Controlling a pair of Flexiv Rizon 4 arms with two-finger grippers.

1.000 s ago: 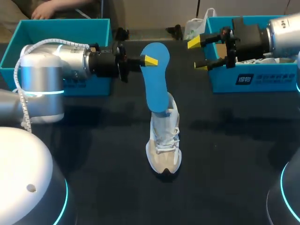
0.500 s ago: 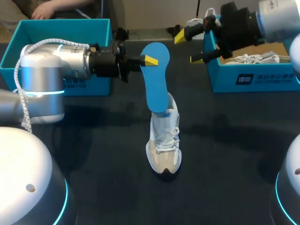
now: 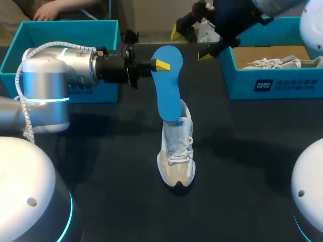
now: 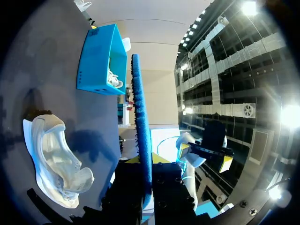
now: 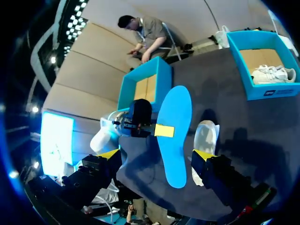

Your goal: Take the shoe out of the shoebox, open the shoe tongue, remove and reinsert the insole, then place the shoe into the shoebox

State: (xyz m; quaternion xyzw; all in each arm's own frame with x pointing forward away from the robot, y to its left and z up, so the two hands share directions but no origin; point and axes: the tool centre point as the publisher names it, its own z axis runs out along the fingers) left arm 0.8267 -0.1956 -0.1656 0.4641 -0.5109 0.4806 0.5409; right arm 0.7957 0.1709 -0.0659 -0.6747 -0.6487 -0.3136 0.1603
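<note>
My left gripper (image 3: 161,64) is shut on a blue insole (image 3: 169,85) and holds it upright over the table's middle. The insole's lower end overlaps the collar of a white and beige shoe (image 3: 175,151) that lies on the dark table, toe toward me. My right gripper (image 3: 192,44) hangs open in the air, just right of the insole's top end, touching nothing. In the right wrist view the insole (image 5: 174,136) stands ahead of that gripper (image 5: 157,154), between its spread fingers. The left wrist view shows the insole (image 4: 140,122) edge-on in its gripper (image 4: 144,168), with the shoe (image 4: 56,159) beside it.
A blue shoebox (image 3: 272,83) at the far right holds a second white shoe (image 3: 282,63). Another open blue box (image 3: 65,35) stands at the far left behind my left arm. A white bag (image 3: 209,31) sits at the table's far edge.
My right arm has swung left from over the right shoebox to beside the insole's top, its gripper still open. The left arm, insole and shoe have not moved.
</note>
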